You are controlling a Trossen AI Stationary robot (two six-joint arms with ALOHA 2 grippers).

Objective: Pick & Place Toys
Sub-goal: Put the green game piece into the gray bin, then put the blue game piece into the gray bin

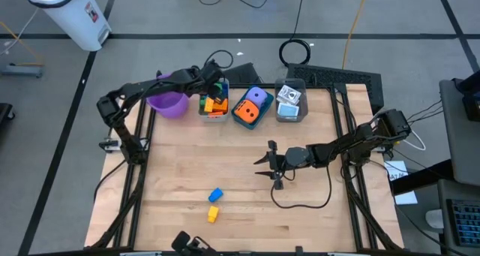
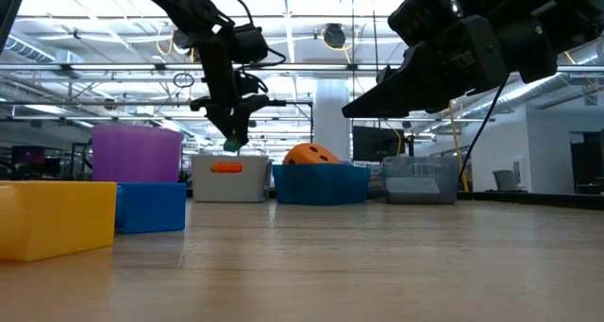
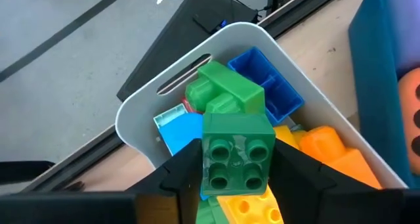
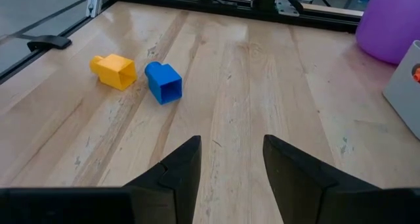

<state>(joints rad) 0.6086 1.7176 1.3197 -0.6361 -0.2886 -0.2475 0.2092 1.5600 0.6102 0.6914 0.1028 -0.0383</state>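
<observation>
left tool (image 3: pixel 237 178) is over the grey bin (image 1: pixel 214 109) at about 12 o'clock on the counter (image 1: pixel 240 181), clamped on a green brick (image 3: pixel 236 152) held studs up between its fingers; looks like it's poised to drop the brick in with the rest, judging by the pile right below. the bin already holds a green brick, a blue brick (image 3: pixel 266 86), a light blue one, and orange and yellow pieces, so this bin seems to be the brick bin. right tool (image 4: pixel 231 158) hovers low over the counter around 4 o'clock, fingers moderately parted and gripping nothing, aimed toward the two toys left loose: a blue brick (image 4: pixel 163 83) and a yellow brick (image 4: pixel 115 71), lying just beside each other near 6 o'clock; probably lined up to fetch one next. sorting looks by type: the blue bin (image 1: pixel 251 115) holds an orange die and a purple die (image 1: pixel 257 97), the clear bin (image 1: pixel 291 106) holds the small printed cubes. purple cup (image 1: pixel 168 100) sits just beside the grey bin at about 11 o'clock, not involved. print on the cubes is too small to read, and no brand or label is readable on the bins.
</observation>
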